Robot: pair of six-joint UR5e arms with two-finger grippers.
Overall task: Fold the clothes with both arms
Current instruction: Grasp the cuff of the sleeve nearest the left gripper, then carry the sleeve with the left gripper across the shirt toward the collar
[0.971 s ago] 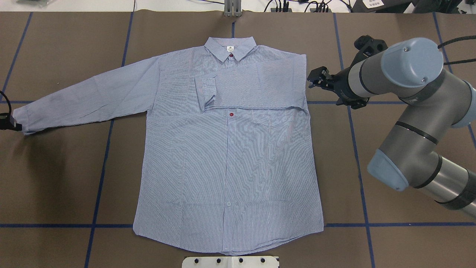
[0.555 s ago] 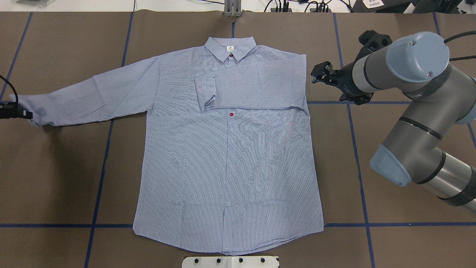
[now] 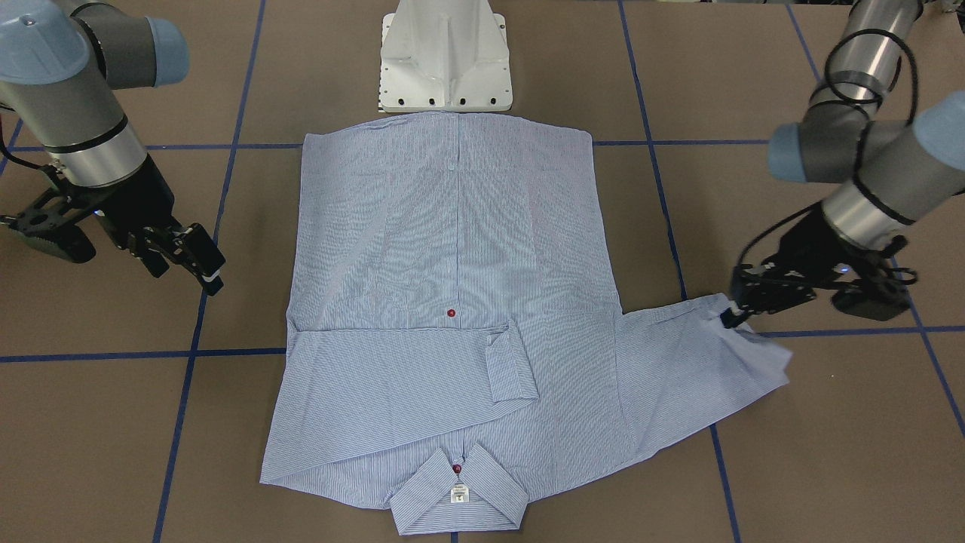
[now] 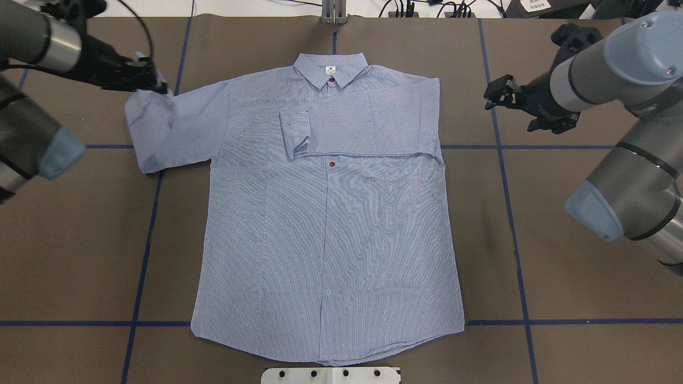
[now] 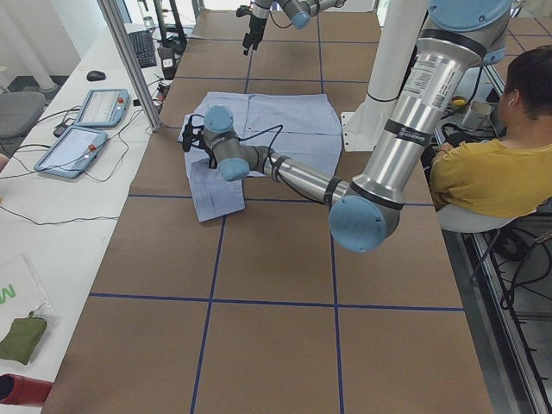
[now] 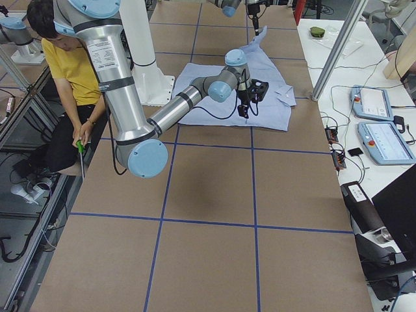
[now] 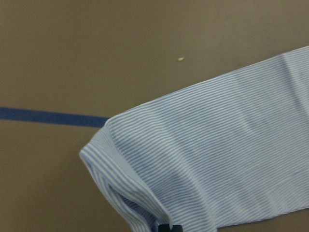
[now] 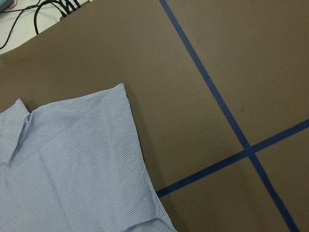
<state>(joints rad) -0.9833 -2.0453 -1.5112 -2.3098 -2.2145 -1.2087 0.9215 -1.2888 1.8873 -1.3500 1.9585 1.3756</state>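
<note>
Table (image 4: 560, 298): brown, gridded with blue tape.
Striped shirt (image 4: 325, 229): flat at centre, front up, collar on the far side from the robot.
Folded sleeve (image 4: 363, 128): lying across the chest.
Free sleeve (image 4: 160, 125): cuff end lifted.
Left gripper (image 4: 155, 85): pinching that cuff.
Right gripper (image 4: 490, 97): jaws apart, empty, beside the shirt's shoulder.

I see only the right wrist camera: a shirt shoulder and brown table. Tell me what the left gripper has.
Observer: The left gripper is shut on the end of the sleeve on the robot's left, and that end is lifted off the table.
Operator: Give me the right gripper's state.
Observer: The right gripper is open and empty, clear of the shirt.
Operator: Report the other sleeve's cuff.
Observer: The cuff lies on the chest beside the button line, below the collar.
</note>
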